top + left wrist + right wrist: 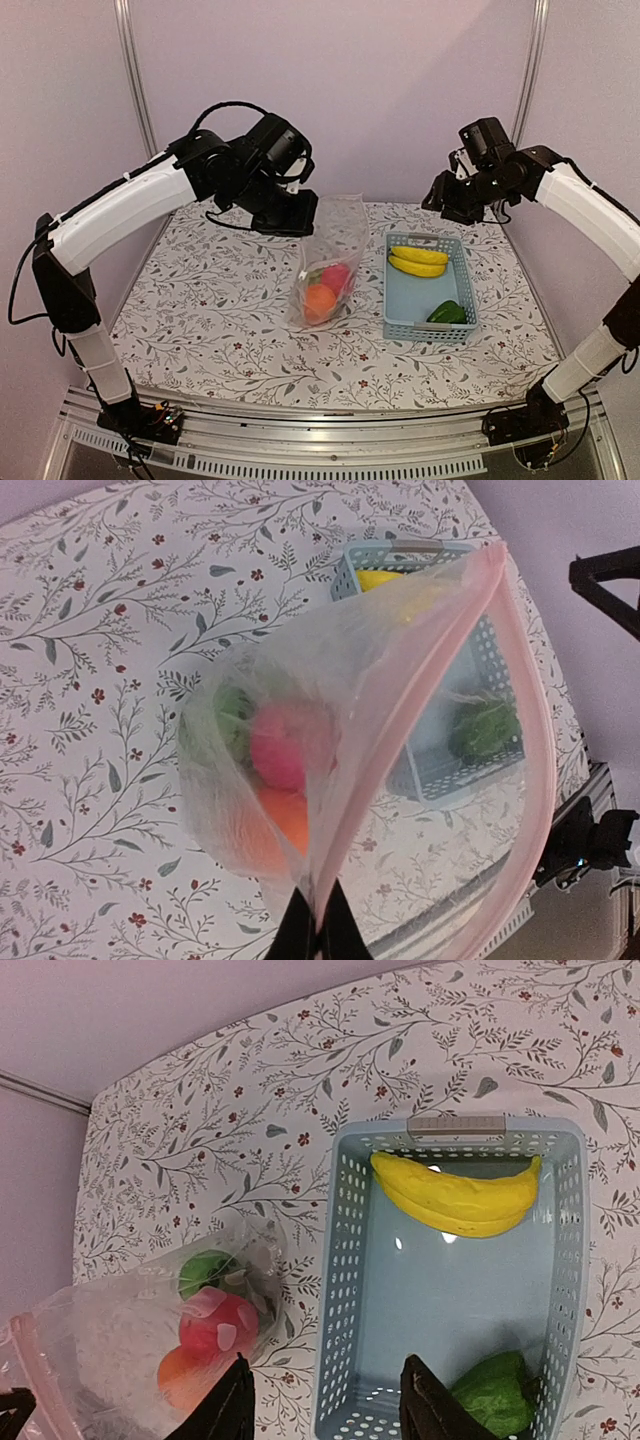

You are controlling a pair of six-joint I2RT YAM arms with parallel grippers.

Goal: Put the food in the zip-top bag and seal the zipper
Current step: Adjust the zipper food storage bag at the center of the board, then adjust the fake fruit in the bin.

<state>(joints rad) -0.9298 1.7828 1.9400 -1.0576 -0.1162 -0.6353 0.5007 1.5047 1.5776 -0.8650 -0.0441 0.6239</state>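
The clear zip-top bag stands up on the table, held at its top by my left gripper, which is shut on the pink zipper edge. Inside lie an orange piece, a red piece and a green piece. Yellow bananas and a green vegetable lie in the blue basket. My right gripper is open and empty, high above the basket's far end; its fingers frame the basket's near-left corner.
The blue mesh basket stands just right of the bag. Floral cloth covers the table. Purple walls stand behind and to the sides.
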